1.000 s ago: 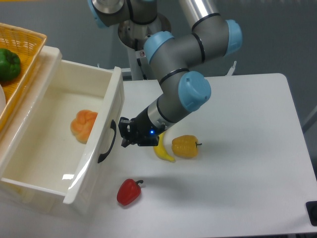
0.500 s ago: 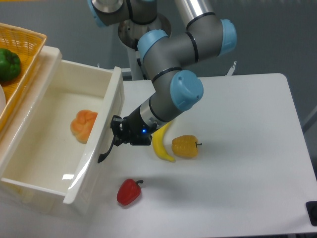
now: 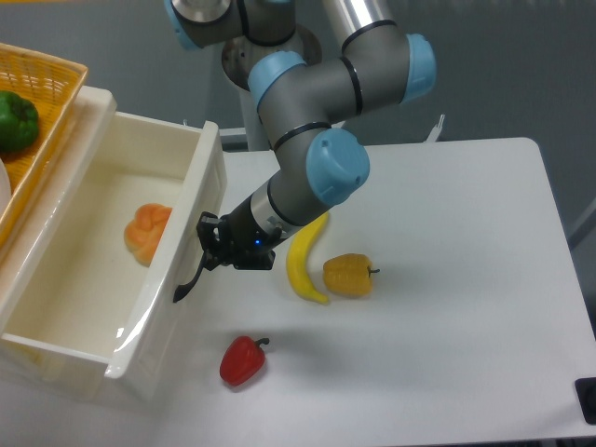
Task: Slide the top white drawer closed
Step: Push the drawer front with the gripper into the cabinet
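Fingers (image 3: 207, 250) press top white drawer (image 3: 177, 270) front by handle (open/shut: can't tell).

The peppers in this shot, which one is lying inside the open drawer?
None of them; an orange-brown bread roll is on the floor of the top white drawer. The red and yellow peppers lie on the table; the green sits in the basket.

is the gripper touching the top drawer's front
Touching. The camera view shows the gripper pressed against the black handle on the top white drawer, with no gap visible between them.
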